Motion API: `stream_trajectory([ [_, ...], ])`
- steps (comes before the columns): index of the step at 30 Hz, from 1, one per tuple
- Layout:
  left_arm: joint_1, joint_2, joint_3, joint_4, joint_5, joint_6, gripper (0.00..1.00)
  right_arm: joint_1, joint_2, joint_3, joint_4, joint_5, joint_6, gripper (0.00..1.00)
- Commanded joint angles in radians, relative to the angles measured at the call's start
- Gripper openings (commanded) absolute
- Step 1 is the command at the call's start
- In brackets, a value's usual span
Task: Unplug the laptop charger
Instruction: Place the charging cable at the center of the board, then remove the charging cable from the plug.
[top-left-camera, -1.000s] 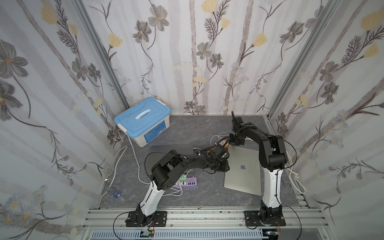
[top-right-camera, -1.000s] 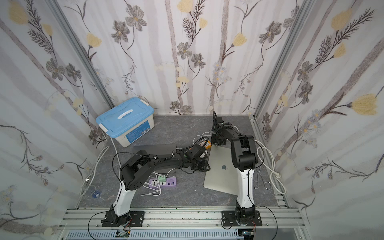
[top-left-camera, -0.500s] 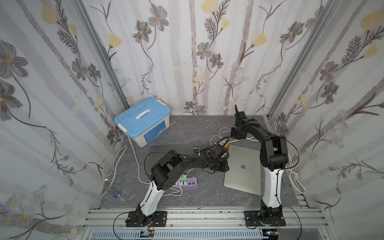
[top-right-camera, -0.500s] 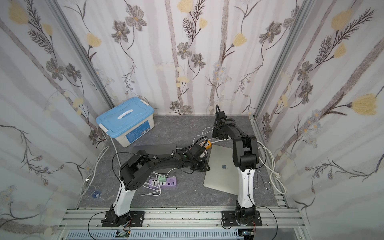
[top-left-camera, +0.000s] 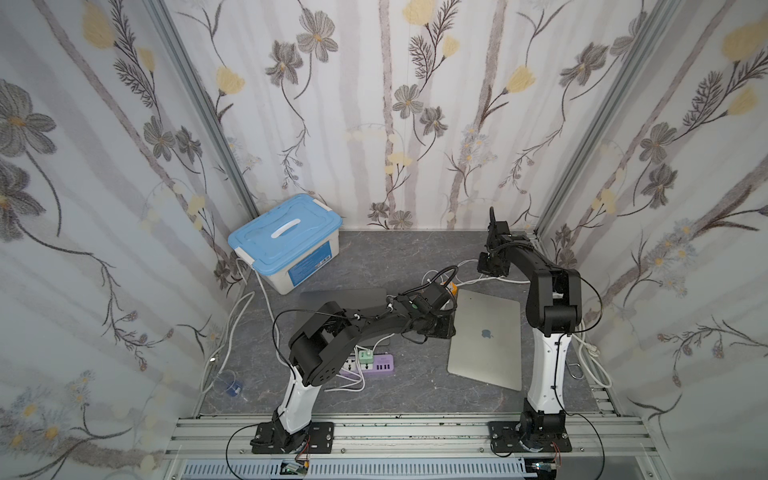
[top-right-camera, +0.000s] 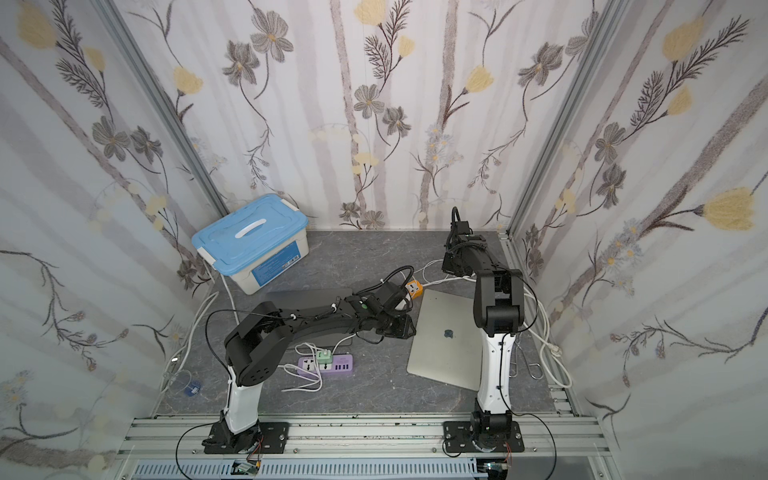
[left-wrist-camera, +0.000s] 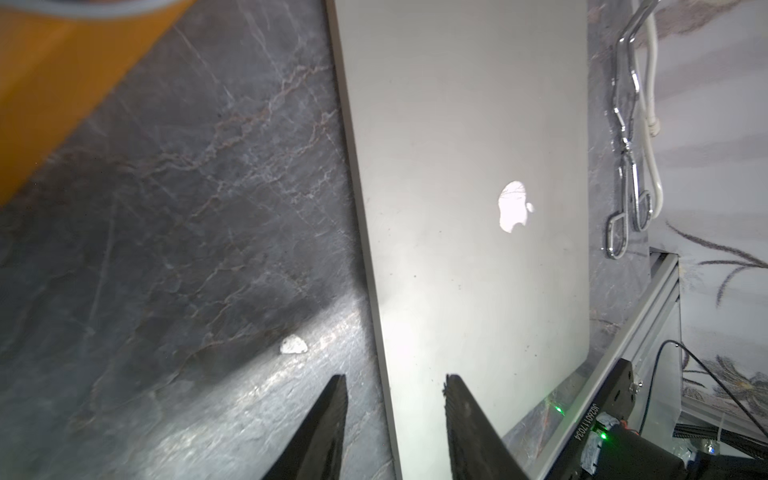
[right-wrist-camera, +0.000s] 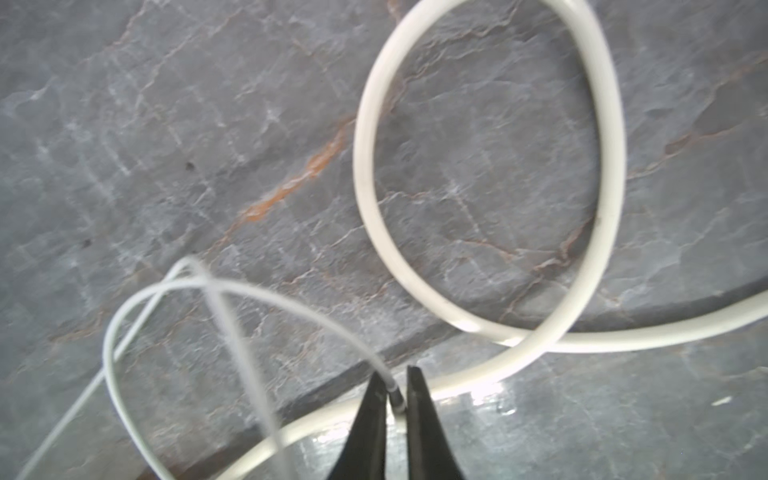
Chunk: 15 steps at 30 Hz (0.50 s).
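We see a tabletop (top-left-camera: 374, 257) with a grey stone-look finish, veined and mostly matt, showing a sheen where light strikes it. The laptop (left-wrist-camera: 457, 124) looks like smooth, matt silver metal, and its logo (left-wrist-camera: 513, 205) is mirror-bright. At ten o'clock on the tabletop, the storage box (top-left-camera: 286, 232) is glossy blue and white plastic. The thick cable (right-wrist-camera: 365, 166) has a smooth, satin white jacket. At the laptop's four o'clock, the wire tool (left-wrist-camera: 625, 143) gleams like chromed steel. The fingers (right-wrist-camera: 368, 436) look like matt black plastic.
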Motion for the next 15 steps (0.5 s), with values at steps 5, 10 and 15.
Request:
stream_trajectory([
  [5,0.103,-0.139,-0.032,-0.112,-0.099,0.06,0.43,0.006,-0.11,-0.106,0.111,0.017,-0.053,0.55],
  [10,0.163,-0.166,-0.032,-0.149,-0.127,0.075,0.43,0.018,-0.264,-0.231,0.156,0.065,-0.067,0.63],
  [15,0.198,-0.13,0.003,-0.145,-0.12,0.066,0.43,0.089,-0.452,-0.397,0.268,-0.027,-0.113,0.68],
])
